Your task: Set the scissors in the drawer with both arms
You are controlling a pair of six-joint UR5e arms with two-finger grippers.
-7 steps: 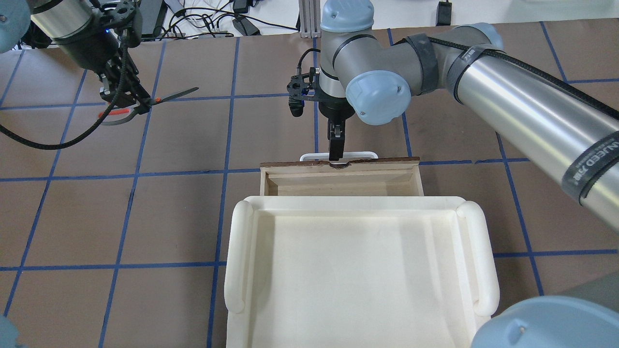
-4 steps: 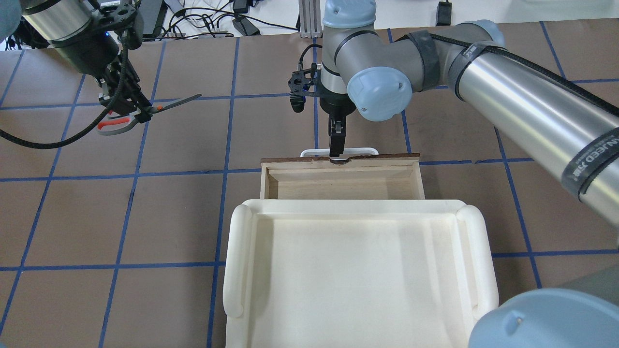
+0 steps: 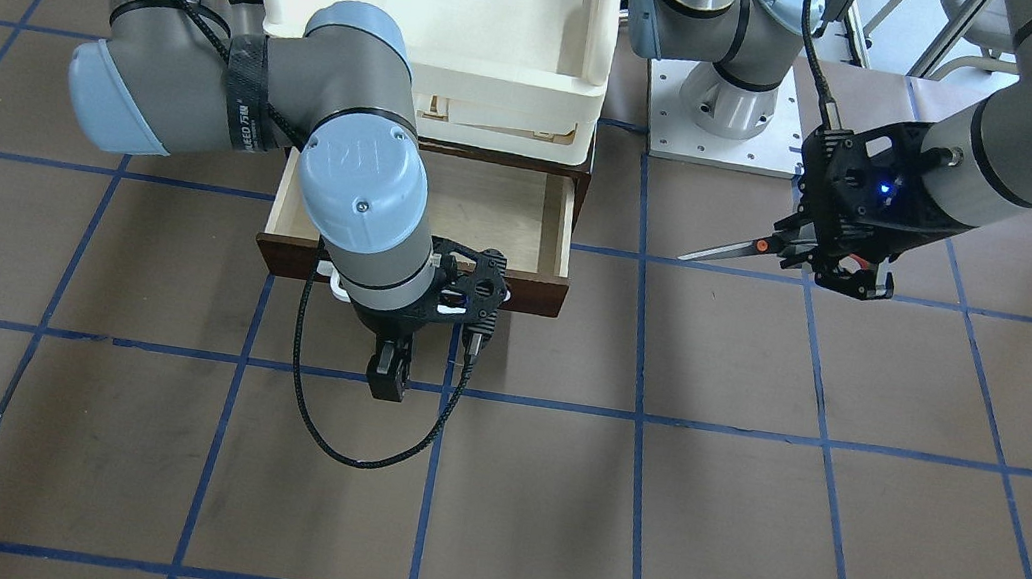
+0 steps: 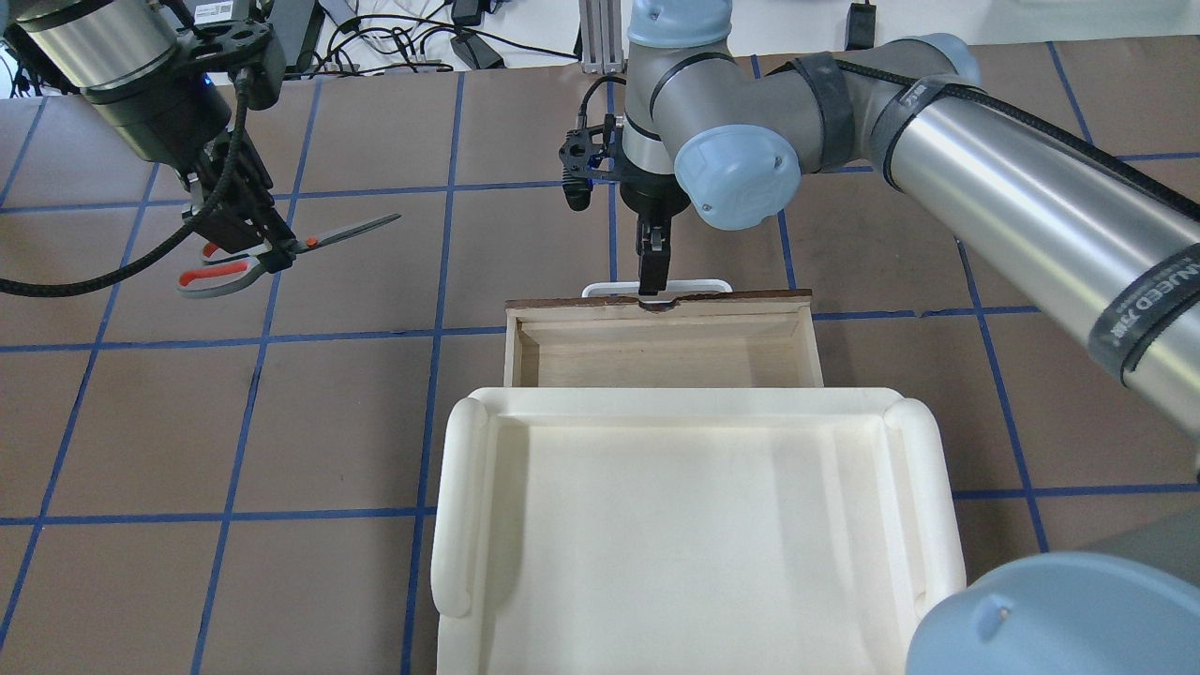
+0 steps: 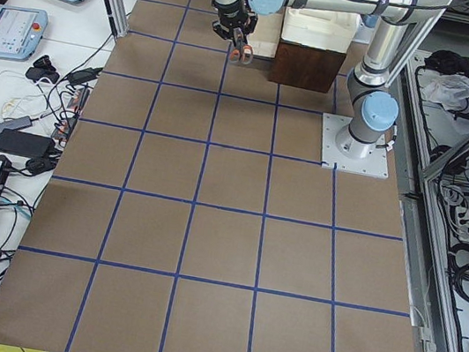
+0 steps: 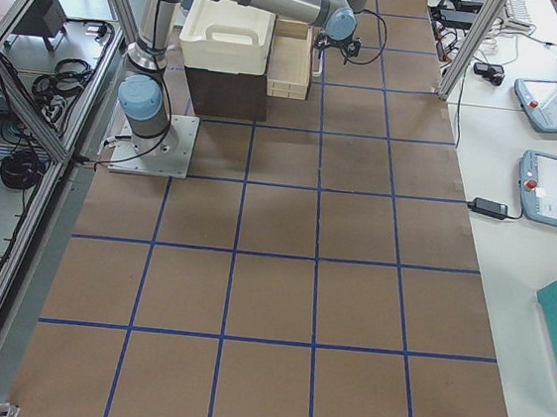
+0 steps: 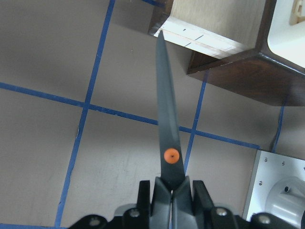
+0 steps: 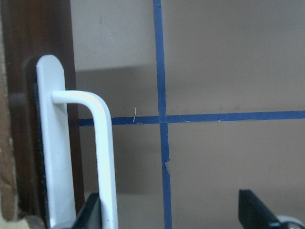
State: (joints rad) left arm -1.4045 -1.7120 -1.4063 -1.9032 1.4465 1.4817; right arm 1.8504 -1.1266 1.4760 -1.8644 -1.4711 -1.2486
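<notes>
The scissors (image 4: 314, 239) hang above the table at the left, blades pointing toward the drawer. My left gripper (image 4: 255, 246) is shut on them just behind the orange pivot; the left wrist view shows the blade (image 7: 167, 119) aimed at the drawer's corner (image 7: 209, 43). The dark brown drawer (image 4: 514, 352) stands pulled out, its pale inside bare. My right gripper (image 4: 650, 277) is at the white bar handle (image 4: 698, 283). In the right wrist view its fingers (image 8: 257, 214) are wide apart, with the handle (image 8: 102, 157) against the left one.
A white plastic tray (image 4: 459, 506) sits on top of the cabinet behind the drawer. The right arm's elbow (image 3: 355, 176) hangs over the drawer's front left part. Cables lie beyond the brown, blue-taped table, and a robot base plate sits on it.
The drawer has slid a little farther out with my right gripper at its handle. My left gripper has carried the scissors slightly closer to the drawer.
</notes>
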